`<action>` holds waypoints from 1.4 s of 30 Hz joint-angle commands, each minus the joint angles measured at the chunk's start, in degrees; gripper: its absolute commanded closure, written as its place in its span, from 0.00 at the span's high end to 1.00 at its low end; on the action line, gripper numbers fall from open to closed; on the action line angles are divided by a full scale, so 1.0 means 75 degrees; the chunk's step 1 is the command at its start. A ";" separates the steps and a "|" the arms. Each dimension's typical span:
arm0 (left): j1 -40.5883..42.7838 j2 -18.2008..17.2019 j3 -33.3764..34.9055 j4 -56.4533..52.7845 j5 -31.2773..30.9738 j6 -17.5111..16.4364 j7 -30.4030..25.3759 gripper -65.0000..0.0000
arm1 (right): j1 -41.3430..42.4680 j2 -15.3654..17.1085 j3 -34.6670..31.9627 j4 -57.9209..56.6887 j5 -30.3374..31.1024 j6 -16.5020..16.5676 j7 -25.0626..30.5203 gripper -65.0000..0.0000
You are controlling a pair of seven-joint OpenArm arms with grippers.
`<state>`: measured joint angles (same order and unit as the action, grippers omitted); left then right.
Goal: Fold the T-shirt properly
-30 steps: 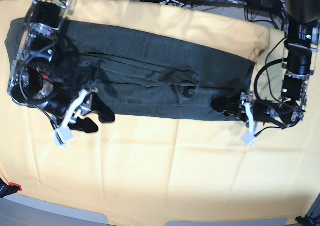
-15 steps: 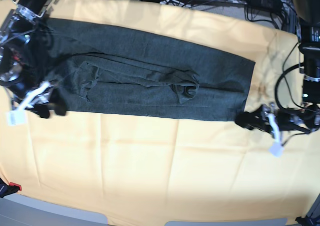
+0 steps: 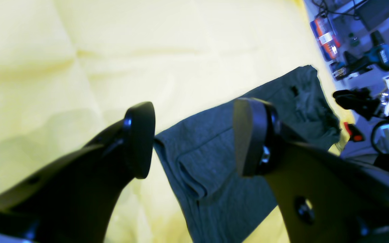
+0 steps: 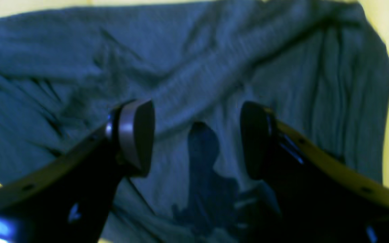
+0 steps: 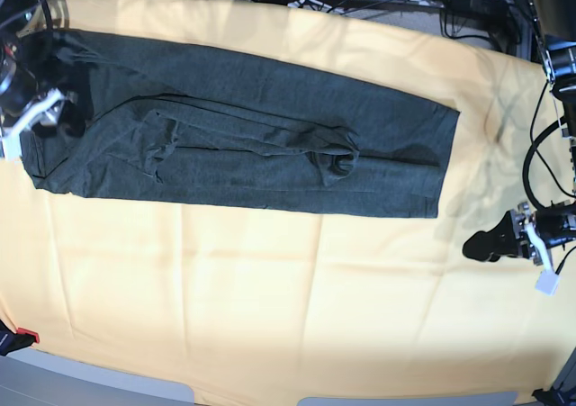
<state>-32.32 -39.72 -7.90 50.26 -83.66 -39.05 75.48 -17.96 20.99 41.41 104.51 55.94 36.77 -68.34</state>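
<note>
The T-shirt (image 5: 243, 145) lies as a long folded band across the yellow cloth (image 5: 270, 298) on the counter. Both the left gripper (image 5: 481, 246) and right gripper (image 5: 40, 109) have jaws apart, holding nothing. The loose sleeve bunched mid-band could slip or wrinkle in the next fold.

In the base view the left edge cuts off most of the right arm's black gripper (image 5: 56, 111), and the right edge crops the left arm above its black gripper (image 5: 490, 244). The dark charcoal-green knit T-shirt (image 4: 194, 67) is blurred in the right wrist view, its edges running out of frame.
</note>
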 commanded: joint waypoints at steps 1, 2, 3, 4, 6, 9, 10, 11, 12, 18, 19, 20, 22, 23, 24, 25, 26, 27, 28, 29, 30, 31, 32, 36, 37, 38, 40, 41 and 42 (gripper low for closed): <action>-0.0087 -0.0306 -0.0064 0.0099 -0.0179 -0.0017 -0.0061 0.58 | -0.0108 0.0187 0.0128 0.0117 0.0131 0.0047 0.0143 0.64; -0.0012 -0.0367 -0.0064 0.0099 -0.0179 -0.0020 -0.0061 0.58 | -0.0268 0.0230 0.0195 0.0117 0.0131 0.0047 0.0143 0.64; 0.0076 -0.0420 -0.0064 0.0099 -0.0179 -0.0020 -0.0061 0.58 | -0.0388 0.0283 0.0239 0.0117 0.0131 0.0047 0.0143 0.64; 0.0149 -0.0443 -0.0064 0.0099 -0.0179 -0.0032 -0.0067 0.58 | -0.0481 0.0347 0.0294 0.0117 0.0134 0.0047 0.0143 0.64; 0.0251 -0.0443 -0.0064 0.0099 -0.0179 -0.0061 -0.0067 0.58 | -0.0595 0.0507 0.0350 0.0117 0.0172 0.0044 0.0143 0.64; 0.0434 -0.0466 -0.0064 0.0099 -0.0179 -0.0058 -0.0064 0.58 | -0.0810 0.0787 0.0382 0.0117 0.0443 0.0050 0.0108 0.64; 0.0507 -0.0466 -0.0067 0.0099 -0.0179 -0.0102 -0.0067 0.58 | -0.0877 0.0880 0.0388 0.0117 0.0612 0.0082 0.0041 0.64; 0.0571 -0.0460 -0.0067 0.0099 -0.0179 -0.0127 -0.0067 0.58 | -0.0927 0.0947 0.0388 0.0117 0.0790 0.0189 -0.0076 0.64; 0.0641 -0.0455 -0.0064 0.0099 -0.0179 -0.0127 -0.0064 0.58 | -0.0944 0.1008 0.0388 0.0117 0.1055 0.0341 -0.0294 0.64; 0.0708 -0.0455 -0.0064 0.0099 -0.0179 -0.0127 -0.0064 0.58 | -0.1247 0.1574 0.0385 0.0117 0.3874 0.0430 -0.1555 0.64; 0.0708 -0.0460 -0.0064 0.0099 -0.0179 -0.0127 -0.0064 0.58 | -0.1309 0.1655 0.0385 0.0117 0.3874 0.0430 -0.1555 0.64; 0.0708 -0.0466 -0.0067 0.0099 -0.0179 -0.0127 -0.0064 0.58 | -0.1370 0.1714 0.0385 0.0117 0.3874 0.0430 -0.1555 0.64; 0.0708 -0.0463 -0.0067 0.0096 -0.0179 -0.0127 -0.0067 0.58 | -0.1550 0.1801 0.0382 0.0117 0.3874 0.0430 -0.1555 0.64; 0.0708 -0.0458 -0.0064 0.0099 -0.0179 -0.0127 -0.0070 0.58 | -0.1617 0.1804 0.0382 0.0117 0.3874 0.0430 -0.1555 0.64; 0.0708 -0.0460 -0.0067 0.0099 -0.0179 -0.0127 -0.0067 0.58 | -0.1682 0.1798 0.0376 0.0117 0.3874 0.0430 -0.1555 0.64; 0.0705 -0.0460 -0.0067 0.0099 -0.0179 -0.0127 -0.0067 0.58 | -0.1757 0.1798 0.0350 0.0117 0.3874 0.0430 -0.1555 0.64; 0.0705 -0.0460 -0.0064 0.0099 -0.0179 -0.0127 -0.0076 0.58 | -0.1821 0.1801 0.0303 0.0117 0.3874 0.0430 -0.1555 0.64; 0.0705 -0.0460 -0.0067 0.0099 -0.0179 -0.0127 -0.0087 0.58 | -0.1883 0.1798 0.0251 0.0117 0.3791 0.0430 -0.1555 0.61; 0.0705 -0.0460 -0.0064 0.0099 -0.0179 -0.0127 -0.0090 0.58 | -0.1947 0.1795 0.0204 0.0117 0.3599 0.0430 -0.1555 0.58; 0.0708 -0.0460 -0.0064 0.0099 -0.0179 -0.0127 -0.0090 0.58 | -0.1970 0.1795 0.0160 0.0117 0.3319 0.0430 -0.1555 0.55; 0.0705 -0.0460 -0.0064 0.0099 -0.0179 -0.0127 -0.0090 0.58 | -0.1967 0.1789 0.0140 0.0117 0.2978 0.0430 -0.1555 0.53; 0.0705 -0.0460 -0.0067 0.0099 -0.0179 -0.0127 -0.0090 0.58 | -0.1967 0.1792 0.0140 0.0114 0.2617 0.0430 -0.1555 0.52; 0.0705 -0.0460 -0.0067 0.0099 -0.0179 -0.0127 -0.0090 0.58 | -0.1967 0.1795 0.0140 0.0117 0.2294 0.0430 -0.1555 0.52; 0.0705 -0.0460 -0.0064 0.0099 -0.0179 -0.0127 -0.0090 0.58 | -0.2014 0.1795 0.0134 0.0114 0.1839 0.0430 -0.1555 0.53; 0.0705 -0.0460 -0.0064 0.0099 -0.0179 -0.0127 -0.0090 0.58 | -0.2095 0.1795 0.0134 0.0114 0.1824 0.0430 -0.1555 0.53; 0.0705 -0.0460 -0.0067 0.0099 -0.0179 -0.0127 -0.0087 0.58 | -0.2145 0.1789 0.0131 0.0117 0.1818 0.0430 -0.1555 0.53; 0.0705 -0.0460 -0.0064 0.0099 -0.0179 -0.0127 -0.0090 0.58 | -0.2241 0.1778 0.0131 0.0114 0.1813 0.0430 -0.1555 0.53; 0.0705 -0.0460 -0.0064 0.0099 -0.0179 -0.0127 -0.0090 0.58 | -0.2241 0.1763 0.0125 0.0114 0.1816 0.0430 -0.1555 0.53; 0.0705 -0.0460 -0.0067 0.0099 -0.0179 -0.0127 -0.0096 0.58 | -0.2241 0.1751 0.0125 0.0114 0.1816 0.0430 -0.1555 0.53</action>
<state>-25.56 -41.89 -7.94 50.22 -83.59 -39.53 75.44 -34.89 32.97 41.87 104.62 68.93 39.92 -80.51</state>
